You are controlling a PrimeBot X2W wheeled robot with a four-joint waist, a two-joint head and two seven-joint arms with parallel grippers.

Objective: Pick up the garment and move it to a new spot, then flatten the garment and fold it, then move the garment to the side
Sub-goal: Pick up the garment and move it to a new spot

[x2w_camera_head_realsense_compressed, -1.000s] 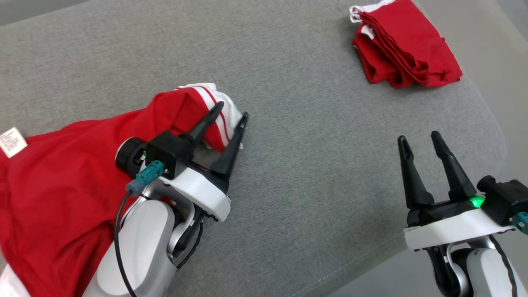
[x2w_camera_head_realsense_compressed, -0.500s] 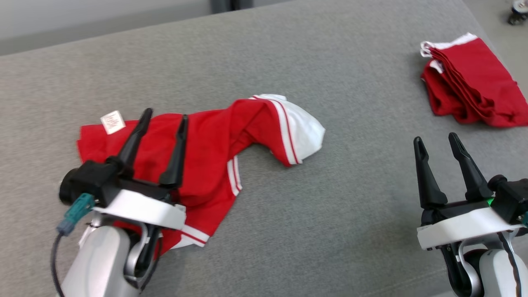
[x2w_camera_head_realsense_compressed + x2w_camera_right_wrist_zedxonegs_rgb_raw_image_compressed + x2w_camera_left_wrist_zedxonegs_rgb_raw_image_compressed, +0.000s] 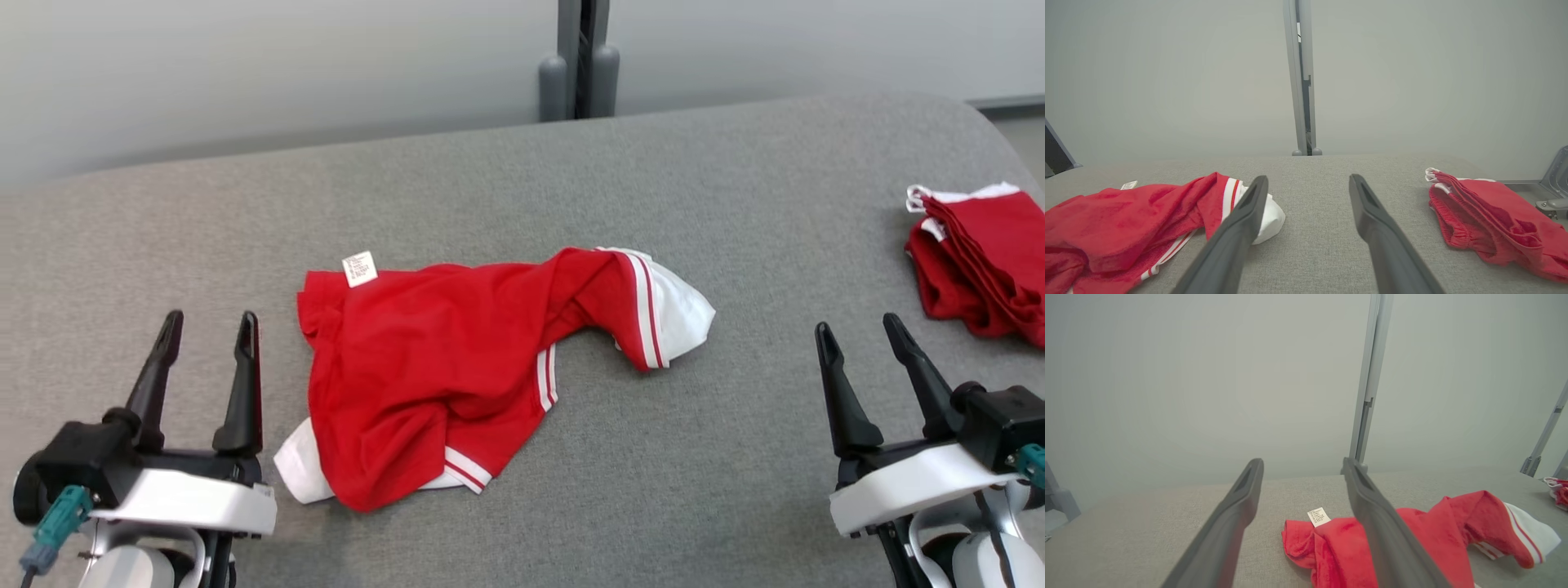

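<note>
The left gripper [image 3: 209, 320] and the right gripper [image 3: 857, 327] both stand wide open and hold nothing. The red garment [image 3: 441, 359] lies crumpled on the grey cushion [image 3: 571, 163] between them, just right of the left gripper. To flatten it well, I think each gripper should pinch one white-striped hem [image 3: 653, 310] low and pull outward, keeping clear of the folded red pile [image 3: 980, 261].

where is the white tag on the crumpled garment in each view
Head view: tag left of centre, on the garment's far corner.
Left wrist view: tag low centre.
Right wrist view: tag far left, just below mid-height.
Shared landmark: grey post at the back.
</note>
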